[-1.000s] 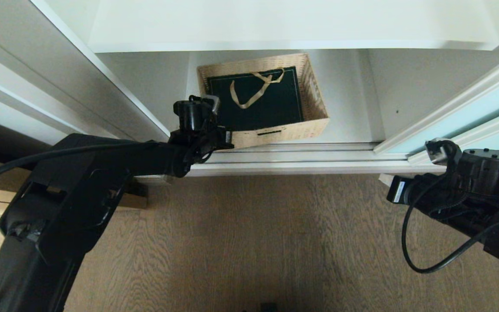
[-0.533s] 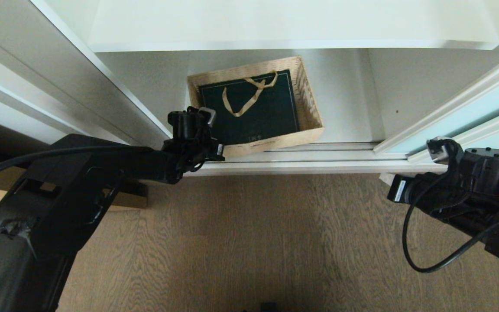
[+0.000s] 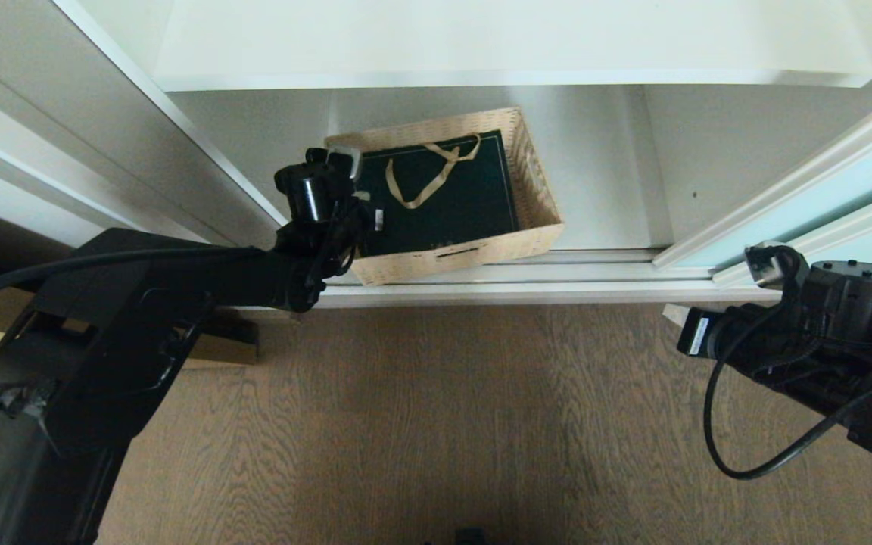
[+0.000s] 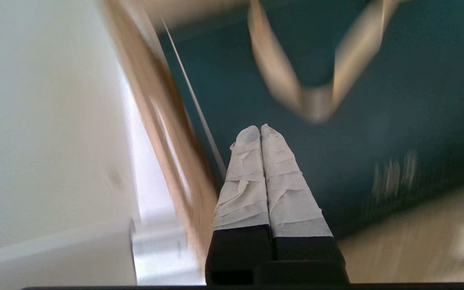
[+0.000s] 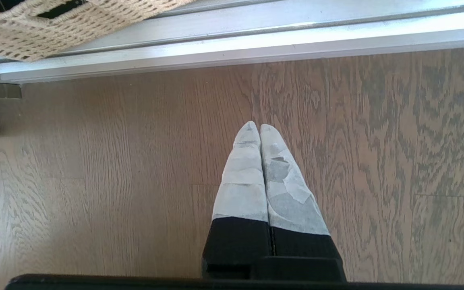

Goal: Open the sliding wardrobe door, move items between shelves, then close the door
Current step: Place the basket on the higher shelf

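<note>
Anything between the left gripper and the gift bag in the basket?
Nothing visible. The left gripper, shut, is already inside the wicker basket, past its left wall, right above the dark green gift bag. No object lies between its tips and the bag face. Whether they touch cannot be told.

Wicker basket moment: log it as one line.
left gripper: shut, over green gift bag | wicker basket: on bottom shelf | right gripper: shut, above floor
</note>
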You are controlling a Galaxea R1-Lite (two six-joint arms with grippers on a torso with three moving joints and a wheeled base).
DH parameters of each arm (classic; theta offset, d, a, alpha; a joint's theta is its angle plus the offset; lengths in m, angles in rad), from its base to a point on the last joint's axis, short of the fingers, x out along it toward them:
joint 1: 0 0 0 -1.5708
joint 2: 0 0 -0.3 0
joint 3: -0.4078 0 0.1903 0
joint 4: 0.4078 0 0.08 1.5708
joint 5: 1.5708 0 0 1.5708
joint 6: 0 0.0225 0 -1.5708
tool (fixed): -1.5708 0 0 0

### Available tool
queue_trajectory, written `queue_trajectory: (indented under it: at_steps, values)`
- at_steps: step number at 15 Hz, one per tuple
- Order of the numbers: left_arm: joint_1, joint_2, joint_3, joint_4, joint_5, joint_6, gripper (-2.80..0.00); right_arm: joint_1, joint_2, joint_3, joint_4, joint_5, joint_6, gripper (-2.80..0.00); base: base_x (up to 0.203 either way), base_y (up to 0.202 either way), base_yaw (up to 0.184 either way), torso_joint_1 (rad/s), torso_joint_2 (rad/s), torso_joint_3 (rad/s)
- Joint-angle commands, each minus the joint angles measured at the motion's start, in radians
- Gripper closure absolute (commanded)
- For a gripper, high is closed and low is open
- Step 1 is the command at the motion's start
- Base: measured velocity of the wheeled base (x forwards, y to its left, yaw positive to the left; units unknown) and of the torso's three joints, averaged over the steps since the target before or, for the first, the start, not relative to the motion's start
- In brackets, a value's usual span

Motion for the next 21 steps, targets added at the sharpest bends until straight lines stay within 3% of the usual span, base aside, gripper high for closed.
queue_trajectory:
  at_steps: [1, 3, 5, 8, 9, 12, 15, 21]
  values:
    - [-0.036, -0.017, -0.007, -0.078, 0.07, 0.003, 0.0, 0.0, 0.001, 0.0, -0.005, 0.001, 0.002, 0.0, 0.0, 0.0, 0.0, 0.0, 0.0, 0.0]
    - [-0.061, -0.029, 0.014, -0.035, 0.187, 0.002, 0.0, 0.0, -0.002, 0.008, -0.007, 0.001, 0.0, 0.0, 0.0, 0.0, 0.0, 0.0, 0.0, 0.0]
    - [-0.065, -0.028, 0.04, -0.004, 0.261, 0.0, 0.0, 0.0, -0.003, 0.009, -0.008, 0.001, 0.002, 0.0, 0.0, 0.0, 0.0, 0.0, 0.0, 0.0]
    - [-0.065, -0.024, 0.049, 0.054, 0.329, -0.027, 0.0, 0.0, -0.003, 0.014, -0.013, 0.001, 0.003, 0.0, 0.0, 0.0, 0.0, 0.0, 0.0, 0.0]
    - [-0.064, -0.032, 0.062, 0.091, 0.332, -0.035, -2.8, -0.001, -0.01, 0.014, -0.013, 0.001, 0.003, 0.0, 0.0, 0.0, 0.0, 0.0, 0.0, 0.0]
    - [-0.059, -0.061, 0.051, 0.221, 0.328, -0.104, -2.8, -0.001, -0.027, 0.027, -0.013, 0.002, 0.002, 0.0, 0.0, 0.0, 0.0, 0.0, 0.0, 0.0]
    - [-0.033, -0.052, -0.033, 0.384, 0.323, -0.205, -2.8, -0.001, -0.035, 0.037, -0.015, 0.002, 0.002, 0.0, 0.0, 0.0, 0.0, 0.0, 0.0, 0.0]
    - [0.021, 0.017, -0.08, 0.399, 0.32, -0.259, -2.8, 0.0, -0.019, 0.063, -0.042, 0.003, 0.002, 0.0, 0.0, 0.0, 0.0, 0.0, 0.0, 0.0]
